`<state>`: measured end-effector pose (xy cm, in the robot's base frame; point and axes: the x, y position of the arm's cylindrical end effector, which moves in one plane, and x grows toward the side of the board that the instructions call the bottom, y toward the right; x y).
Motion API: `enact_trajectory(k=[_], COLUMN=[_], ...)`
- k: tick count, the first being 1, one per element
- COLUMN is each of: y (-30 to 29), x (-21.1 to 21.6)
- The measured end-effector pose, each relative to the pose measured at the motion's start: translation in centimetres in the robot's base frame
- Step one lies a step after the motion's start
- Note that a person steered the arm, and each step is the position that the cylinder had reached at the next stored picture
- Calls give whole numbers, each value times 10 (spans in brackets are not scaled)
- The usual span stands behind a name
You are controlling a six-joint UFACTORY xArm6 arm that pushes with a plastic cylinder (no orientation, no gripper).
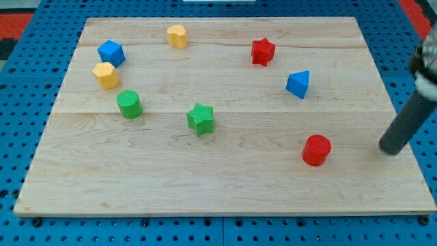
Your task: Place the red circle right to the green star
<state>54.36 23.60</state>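
Note:
The red circle [317,149] lies on the wooden board [225,184] at the view's lower right. The green star [201,118] sits near the board's middle, well to the left of the red circle and a little higher. My tip [391,149] rests on the board near its right edge, to the right of the red circle with a clear gap between them. The dark rod slants up toward the view's right edge.
A blue triangle [298,84] and a red star [262,51] lie above the red circle. At the upper left are a yellow heart [177,35], a blue cube [110,52], a yellow hexagon [106,75] and a green circle [129,104].

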Motion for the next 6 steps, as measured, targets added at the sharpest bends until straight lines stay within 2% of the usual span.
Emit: enact_trajectory(k=[1,2,3,4,5,6], y=[-77,-140,-167,-118,-115,-156], x=[12,-31,-47,-22,-36,-58])
